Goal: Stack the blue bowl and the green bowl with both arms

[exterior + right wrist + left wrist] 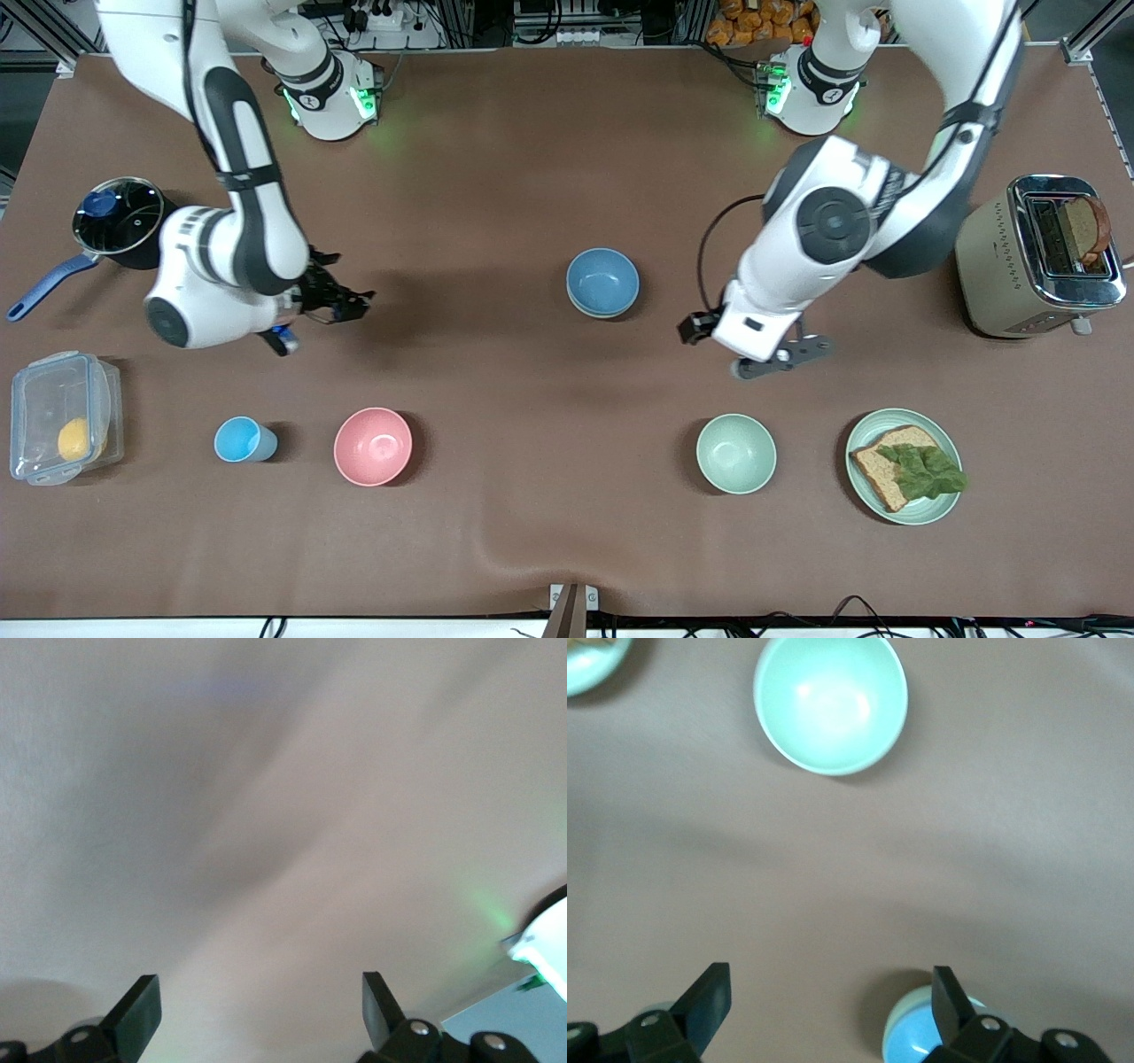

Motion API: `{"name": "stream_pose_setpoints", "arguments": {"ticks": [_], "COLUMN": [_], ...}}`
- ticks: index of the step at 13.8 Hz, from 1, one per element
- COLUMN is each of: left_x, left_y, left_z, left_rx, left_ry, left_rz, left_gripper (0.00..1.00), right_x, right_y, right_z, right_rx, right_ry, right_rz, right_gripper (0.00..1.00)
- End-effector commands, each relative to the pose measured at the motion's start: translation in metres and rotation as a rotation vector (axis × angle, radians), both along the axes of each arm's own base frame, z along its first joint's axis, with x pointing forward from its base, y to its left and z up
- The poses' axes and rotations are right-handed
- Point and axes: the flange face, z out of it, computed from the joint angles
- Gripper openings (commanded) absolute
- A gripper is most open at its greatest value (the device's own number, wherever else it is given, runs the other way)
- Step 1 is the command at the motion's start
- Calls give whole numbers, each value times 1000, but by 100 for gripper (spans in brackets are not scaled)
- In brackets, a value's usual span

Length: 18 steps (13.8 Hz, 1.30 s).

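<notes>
The blue bowl (pixel 602 280) sits nested in a pale green bowl (pixel 595 311) near the table's middle; only the green rim shows under it. In the left wrist view the blue bowl (pixel 921 1043) and the green rim (pixel 891 1034) show beside one finger. A second green bowl (pixel 735 453) stands alone, nearer the front camera, and it also shows in the left wrist view (pixel 830 704). My left gripper (pixel 784 358) is open and empty over bare table between the two, also seen from its own wrist (pixel 830 1010). My right gripper (pixel 341 302) is open and empty over bare table, shown too in the right wrist view (pixel 259 1010).
A pink bowl (pixel 373 446) and a small light-blue cup (pixel 241 439) stand toward the right arm's end. A pale-green plate (pixel 948 507) holds bread and lettuce beside the lone green bowl. There is also a toaster (pixel 1032 257), a pot (pixel 115 221) and a clear box (pixel 62 416).
</notes>
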Motion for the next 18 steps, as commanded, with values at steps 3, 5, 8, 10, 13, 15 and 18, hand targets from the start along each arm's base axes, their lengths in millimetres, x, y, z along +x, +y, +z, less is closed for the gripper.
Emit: {"name": "stream_pose_setpoints", "arguments": {"ticks": [3,5,8,10,13,15,18], "left_x": [6,5,-7,-24,-42,-53,-65], "left_y": [58,75,88,110,154,191,212], "left_z": [75,88,132,174,201,218,239], "left_rx": [47,51,56,76,115,96,67], "left_ry": [30,75,59,11,44,54,26], "left_rz": [-91,-89,-149,-169,-269,-300,-316], "left_gripper": [100,100,100,100,100,100,100], "right_x": [19,22,30,34,32,31,33], "right_y": [-84,-126,-154,-163,-146,-136,-110], "right_z": [50,59,67,85,135,152,205], "right_rx": [56,82,84,85,133,157,122], "right_ry": [-76,-108,-135,-158,-248,-280,-373], "right_rz": [173,146,150,188,234,255,339], "right_gripper": [100,100,100,100,100,100,100]}}
